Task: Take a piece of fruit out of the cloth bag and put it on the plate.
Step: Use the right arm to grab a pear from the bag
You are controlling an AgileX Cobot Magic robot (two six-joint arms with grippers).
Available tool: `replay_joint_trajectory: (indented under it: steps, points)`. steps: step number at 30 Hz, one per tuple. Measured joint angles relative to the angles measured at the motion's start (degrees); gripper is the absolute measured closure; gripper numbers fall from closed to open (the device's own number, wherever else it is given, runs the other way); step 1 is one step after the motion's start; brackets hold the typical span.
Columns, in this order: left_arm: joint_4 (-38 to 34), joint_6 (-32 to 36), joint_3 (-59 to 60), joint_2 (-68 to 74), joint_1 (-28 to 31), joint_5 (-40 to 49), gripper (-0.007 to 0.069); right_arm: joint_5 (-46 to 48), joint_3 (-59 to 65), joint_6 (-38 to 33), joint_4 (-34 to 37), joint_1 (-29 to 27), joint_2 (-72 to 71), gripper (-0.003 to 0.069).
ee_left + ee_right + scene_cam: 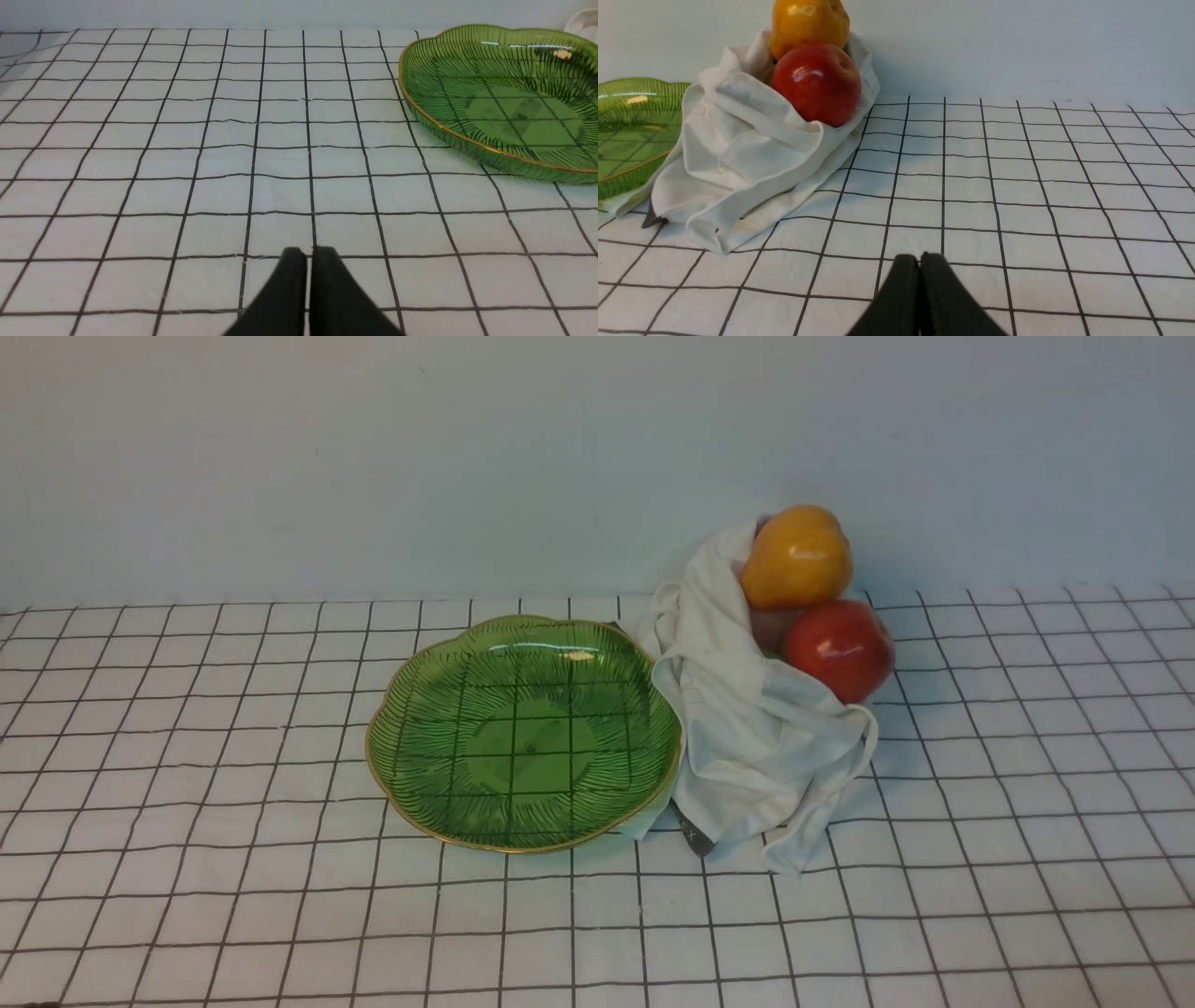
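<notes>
In the front view, a big green plate (530, 737) with a wavy gold edge sits left of the middle of the frame. Just right of the middle is the white cloth bag (747, 709), all soft and wrinkly, right beside the plate. The yellow-orange fruit (796, 558) is in the upper right part of the frame, at the top end of the bag. A shiny red apple (840, 650) is just below it in the frame. A dark tag (695, 836) pokes out at the bag's low end. The table (990, 896) is white with dark crossing lines.

In the left wrist view, the 2 tips of the left gripper (309, 254) are dark and almost touch. They are shut and hold nothing. Part of the green plate shows too.

In the right wrist view, the 2 tips of the right gripper (919, 261) are together, with nothing in them. The bag holds the red apple in its folds, and the yellow-orange fruit is behind the apple. A bit of the plate peeks in beside the bag.
</notes>
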Motion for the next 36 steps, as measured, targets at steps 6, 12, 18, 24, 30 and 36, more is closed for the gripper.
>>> replay_joint_trajectory:
  steps: [6, 12, 18, 24, 30, 36]
  points:
    - [0.00, 0.00, 0.00, 0.00, 0.00, 0.00, 0.0629, 0.00, 0.00, 0.00, 0.00, 0.00, 0.00, 0.0674]
    - [0.00, 0.00, 0.00, 0.00, 0.00, 0.00, 0.0629, 0.00, 0.00, 0.00, 0.00, 0.00, 0.00, 0.0674]
    - [0.00, 0.00, 0.00, 0.00, 0.00, 0.00, 0.0629, 0.00, 0.00, 0.00, 0.00, 0.00, 0.00, 0.0674]
    - [0.00, 0.00, 0.00, 0.00, 0.00, 0.00, 0.0629, 0.00, 0.00, 0.00, 0.00, 0.00, 0.00, 0.0674]
    - [0.00, 0.00, 0.00, 0.00, 0.00, 0.00, 0.0629, -0.08, 0.00, 4.51, 5.74, 0.00, 0.00, 0.0674]
    - [0.00, 0.00, 0.00, 0.00, 0.00, 0.00, 0.0629, 0.22, 0.19, 18.81, 34.39, 0.00, 0.00, 0.0674]
